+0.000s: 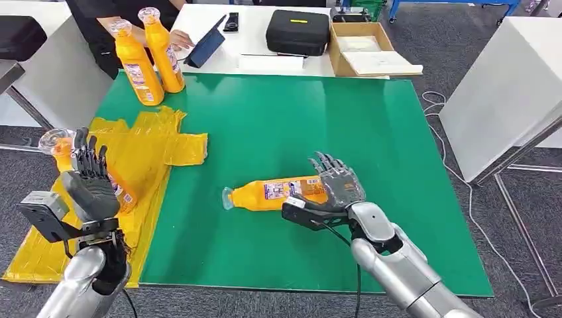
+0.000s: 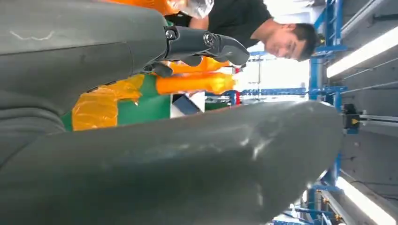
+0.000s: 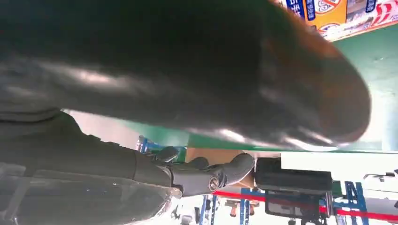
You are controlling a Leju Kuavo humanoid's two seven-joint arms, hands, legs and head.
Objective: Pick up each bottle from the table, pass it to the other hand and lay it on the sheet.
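An orange bottle [image 1: 272, 194] lies on its side on the green mat [image 1: 298, 119], cap pointing left. My right hand [image 1: 338, 180] is at its base end with fingers spread and nothing between them; the right wrist view shows the bottle's label [image 3: 328, 11] beyond the thumb. Another orange bottle [image 1: 61, 156] lies on the yellow sheet [image 1: 149, 149], mostly hidden behind my left hand [image 1: 89, 182], whose fingers are straight and apart. In the left wrist view this bottle [image 2: 155, 4] lies outside the fingers [image 2: 206, 44]. Two more orange bottles [image 1: 140, 66] [image 1: 167, 56] stand upright at the mat's far left corner.
A person [image 1: 112, 13] sits behind the upright bottles beside a tablet [image 1: 207, 43]. On the white table beyond the mat are a black case [image 1: 298, 30] and a cardboard box [image 1: 371, 53]. Another white table [image 1: 510, 86] stands to the right.
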